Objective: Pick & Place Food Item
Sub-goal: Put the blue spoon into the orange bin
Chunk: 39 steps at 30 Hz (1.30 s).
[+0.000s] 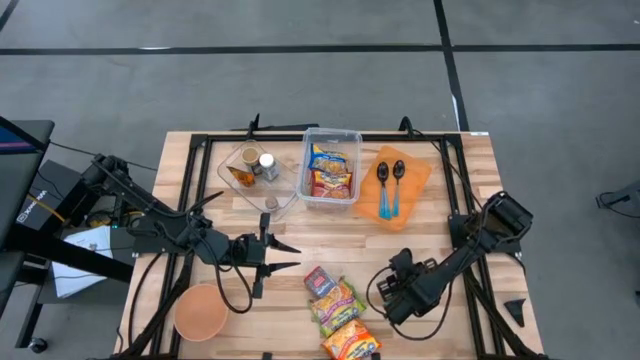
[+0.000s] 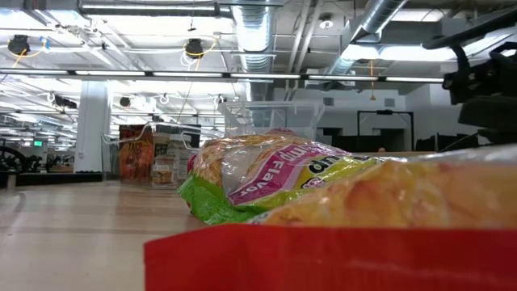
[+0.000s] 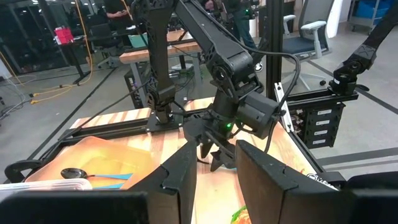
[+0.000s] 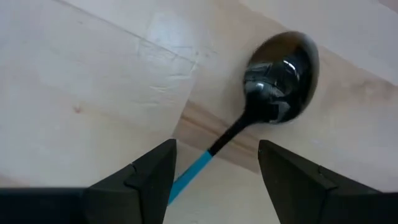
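Observation:
Three food packets lie on the table near its front edge: a red one (image 1: 320, 282), a green-and-pink one (image 1: 338, 305) and a yellow one (image 1: 350, 342). They fill the low view, where the green-and-pink packet (image 2: 266, 178) shows. My right gripper (image 1: 395, 295) points down just to their right, open. Between its fingers (image 4: 217, 149) lies a black spoon with a blue handle (image 4: 280, 74) on the wood. My left gripper (image 1: 285, 255) hovers open left of the packets, its fingers (image 3: 216, 155) pointing toward the right arm. My right gripper stands over the spoon's blue handle (image 4: 199, 163), which runs close beside one finger (image 4: 155, 174). I cannot tell whether that finger touches it. The spoon's bowl lies on the table ahead of the fingers.
A clear bin (image 1: 332, 131) with more packets stands at the far middle. An orange mat (image 1: 415, 180) with two spoons lies to its right, and a clear container (image 1: 230, 160) with jars to its left. An orange bowl (image 1: 200, 312) sits at the near left.

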### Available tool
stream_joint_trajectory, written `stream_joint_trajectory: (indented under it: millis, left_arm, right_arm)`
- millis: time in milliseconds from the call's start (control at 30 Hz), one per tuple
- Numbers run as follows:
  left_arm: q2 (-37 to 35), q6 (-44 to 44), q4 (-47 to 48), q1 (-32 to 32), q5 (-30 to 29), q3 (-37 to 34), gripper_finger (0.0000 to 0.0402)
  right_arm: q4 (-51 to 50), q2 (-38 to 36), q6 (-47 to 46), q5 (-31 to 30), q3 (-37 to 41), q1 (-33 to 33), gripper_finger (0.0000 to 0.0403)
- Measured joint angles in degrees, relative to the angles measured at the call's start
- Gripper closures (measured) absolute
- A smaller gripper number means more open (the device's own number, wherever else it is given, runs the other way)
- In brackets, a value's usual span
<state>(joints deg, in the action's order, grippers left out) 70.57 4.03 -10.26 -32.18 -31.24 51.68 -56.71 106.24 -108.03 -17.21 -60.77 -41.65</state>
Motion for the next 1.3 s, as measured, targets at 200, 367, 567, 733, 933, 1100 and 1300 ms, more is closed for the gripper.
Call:
stream_joint_trajectory:
  millis: [200,367,567,733,933,1100,1300]
  left_arm:
    - [0.0,-0.02,0.0,-0.01,-0.01,0.0,0.0298]
    - [0.0,-0.02,-0.02,0.01,0.0,0.0,0.0298]
    - [0.0,-0.02,-0.02,0.01,-0.01,0.0,0.0298]
    - [0.0,-0.02,-0.01,0.01,-0.01,0.0,0.0298]
    - [0.0,-0.02,0.0,0.0,-0.01,0.0,0.0298]
    - [0.0,-0.02,0.19,0.01,0.0,0.0,0.0298]
    - [0.0,-0.02,0.46,0.01,-0.01,0.0,0.0298]
  right_arm:
    - [-0.91,-0.11,4.12,2.4,-0.02,0.1,0.0179]
    - [-2.37,-0.11,4.13,3.62,0.0,-0.02,0.0179]
    - [-2.23,-0.09,1.69,2.87,0.0,-0.48,0.0179]
    - [-2.23,-0.04,-3.21,1.84,0.0,-0.72,0.0179]
    - [-5.36,-0.02,-9.48,-2.16,0.02,-0.7,0.0179]
    - [-4.36,-0.02,-10.97,-2.32,0.02,-0.77,0.0179]
    - [-1.89,-0.02,-10.75,-4.02,0.82,-0.81,0.0179]
